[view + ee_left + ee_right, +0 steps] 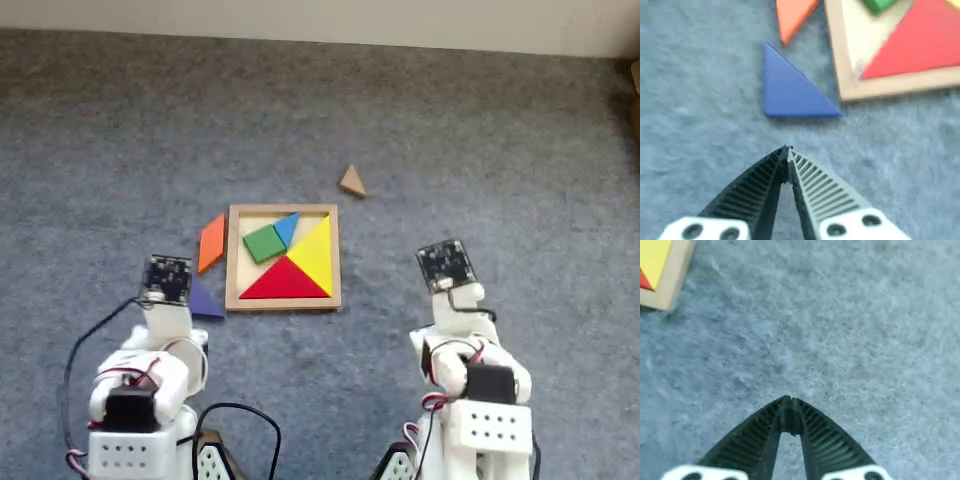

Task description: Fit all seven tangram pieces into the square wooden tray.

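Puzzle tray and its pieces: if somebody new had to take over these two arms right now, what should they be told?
Left gripper: shut, empty, near the dark blue triangle lying on the carpet by a corner of the tray.
Right gripper: shut, empty, over bare carpet on the tray's other side.
Done: red triangle, yellow triangle, green square and small blue triangle sit in the tray.
Left: dark blue triangle, orange piece beside the tray, brown triangle on the carpet beyond it.
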